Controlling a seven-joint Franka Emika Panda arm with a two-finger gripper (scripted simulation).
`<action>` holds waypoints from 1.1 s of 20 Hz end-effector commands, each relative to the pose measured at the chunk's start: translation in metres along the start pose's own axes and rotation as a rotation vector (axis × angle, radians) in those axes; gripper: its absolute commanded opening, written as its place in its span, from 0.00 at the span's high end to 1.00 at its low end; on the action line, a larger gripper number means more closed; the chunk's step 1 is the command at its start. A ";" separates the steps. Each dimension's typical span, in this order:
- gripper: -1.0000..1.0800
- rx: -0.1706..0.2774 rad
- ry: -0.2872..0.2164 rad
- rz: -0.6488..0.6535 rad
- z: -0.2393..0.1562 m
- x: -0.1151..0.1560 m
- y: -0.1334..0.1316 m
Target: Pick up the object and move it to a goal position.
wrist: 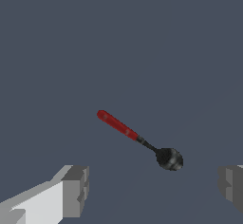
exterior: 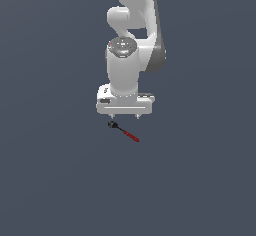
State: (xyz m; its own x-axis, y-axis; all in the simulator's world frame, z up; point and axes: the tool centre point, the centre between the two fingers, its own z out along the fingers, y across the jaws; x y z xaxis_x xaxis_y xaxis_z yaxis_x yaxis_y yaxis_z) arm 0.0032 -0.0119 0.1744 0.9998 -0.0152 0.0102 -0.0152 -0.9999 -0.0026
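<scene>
The object (exterior: 124,132) is a tiny thin rod with a red handle and a black rounded head, lying on the dark grey floor. In the exterior view it sits just below the gripper (exterior: 125,116), its black head toward that view's left and under the hand. The wrist view shows the object (wrist: 137,138) whole, lying slantwise, apart from both fingers. The gripper (wrist: 154,187) is open, its two grey fingertips (wrist: 76,190) spread wide with nothing between them. It hovers above the object without touching it.
A plain dark grey floor (exterior: 200,180) fills both views. The white arm (exterior: 132,35) rises straight above the hand.
</scene>
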 end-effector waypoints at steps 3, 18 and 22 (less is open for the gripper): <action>0.04 -0.002 0.001 0.003 -0.001 0.000 0.002; 0.04 -0.025 0.018 0.039 -0.012 0.003 0.032; 0.04 -0.027 0.016 0.001 -0.008 0.003 0.032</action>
State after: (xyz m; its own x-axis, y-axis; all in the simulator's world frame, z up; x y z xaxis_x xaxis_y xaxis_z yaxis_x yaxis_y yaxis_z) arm 0.0057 -0.0441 0.1839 0.9991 -0.0312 0.0277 -0.0319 -0.9992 0.0234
